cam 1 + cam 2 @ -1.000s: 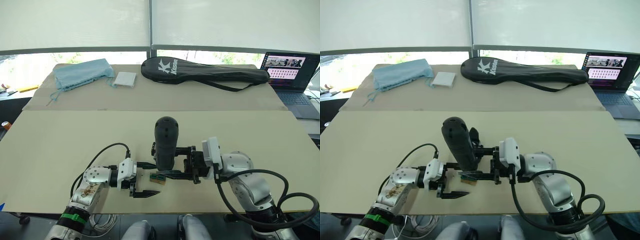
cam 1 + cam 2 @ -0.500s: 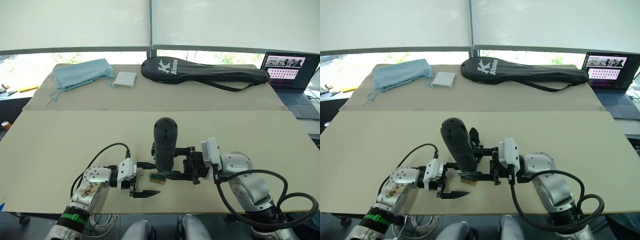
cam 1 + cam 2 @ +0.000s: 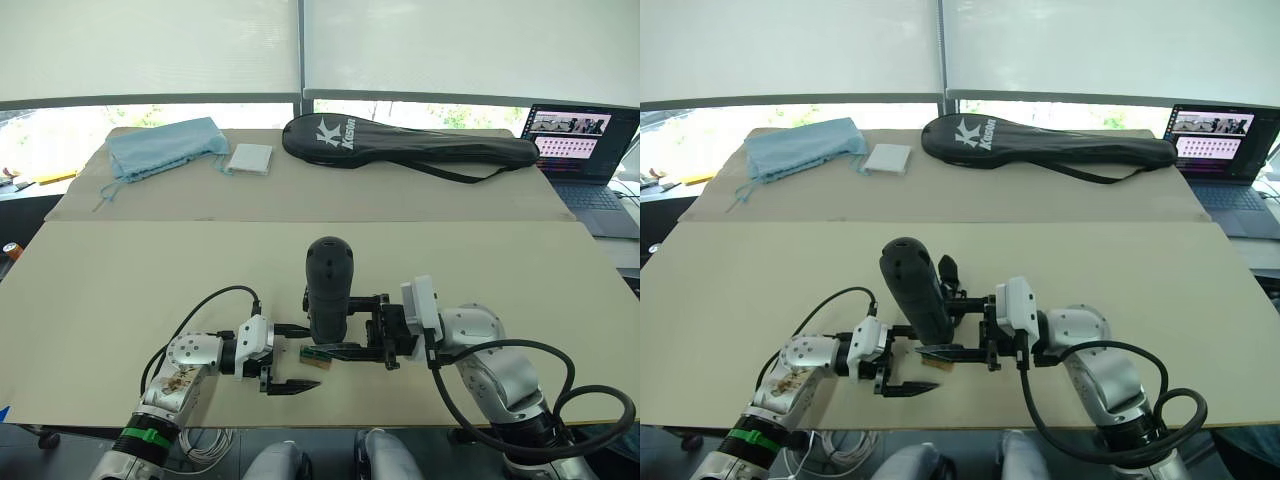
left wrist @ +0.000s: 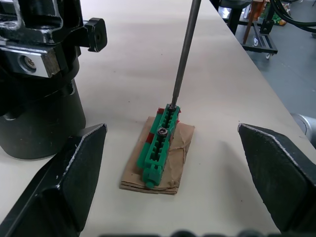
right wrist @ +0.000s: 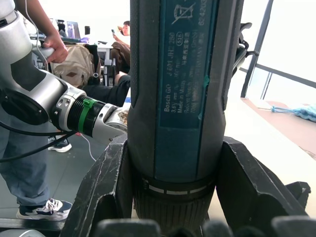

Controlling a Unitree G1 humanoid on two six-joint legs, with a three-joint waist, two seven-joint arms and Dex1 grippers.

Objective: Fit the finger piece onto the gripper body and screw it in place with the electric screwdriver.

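Right gripper [image 3: 352, 322]: clamped around the electric screwdriver [image 3: 329, 287], one finger on each side of its barrel, holding it upright.
Screwdriver bit [image 4: 183, 52]: thin metal shaft, tip resting on the far end of the green block [image 4: 159, 142].
Green block: lies on a tan cardboard pad [image 4: 159, 165], flat on the table [image 3: 150, 280], between the left jaws.
Left gripper [image 3: 292, 357]: spread wide, fingers apart on either side of the block, touching nothing.
Gripper body [image 4: 39, 74]: black mechanism standing just beside one left finger [image 4: 74, 170].
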